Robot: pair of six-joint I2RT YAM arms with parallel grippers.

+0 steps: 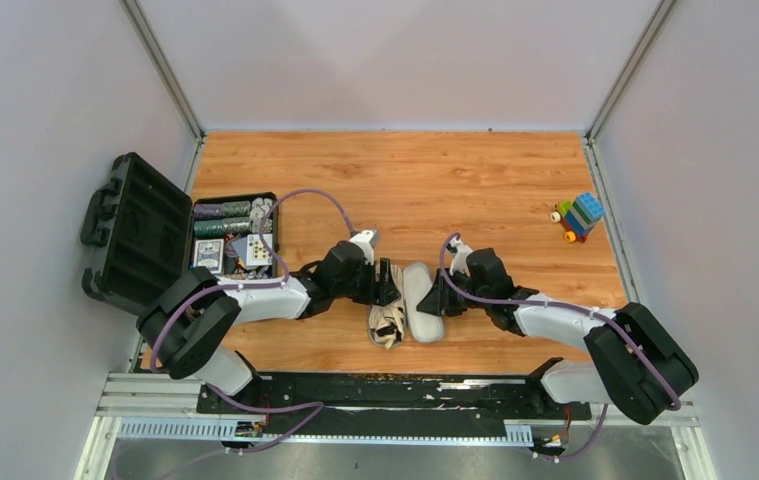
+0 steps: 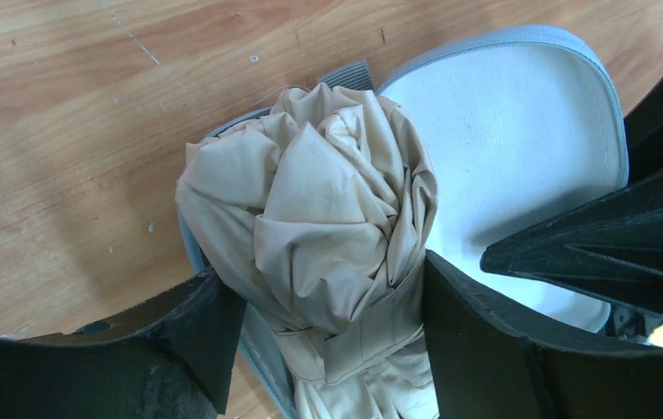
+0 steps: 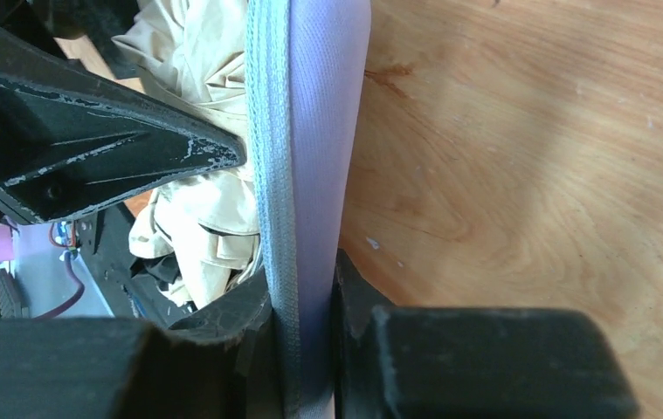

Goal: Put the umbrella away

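The umbrella (image 2: pixel 328 201) is a crumpled beige bundle with its strap tab wrapped around it, lying in the lower half of an open lilac-grey case (image 2: pixel 189 249). The case lid (image 2: pixel 520 140) stands up beside it, white inside. My left gripper (image 2: pixel 328 288) is open and straddles the umbrella's strapped end: both fingers touch the fabric, one on each side. My right gripper (image 3: pixel 306 314) is shut on the lid's zipped edge (image 3: pixel 310 131). In the top view the umbrella (image 1: pixel 387 322) and lid (image 1: pixel 422 300) lie between the left gripper (image 1: pixel 392 285) and right gripper (image 1: pixel 435 298).
An open black carrying case (image 1: pixel 135 235) with chips and cards (image 1: pixel 235 240) sits at the table's left edge. A toy vehicle of coloured blocks (image 1: pixel 579 216) stands at the far right. Grey walls close in three sides of the wooden table (image 1: pixel 405 180).
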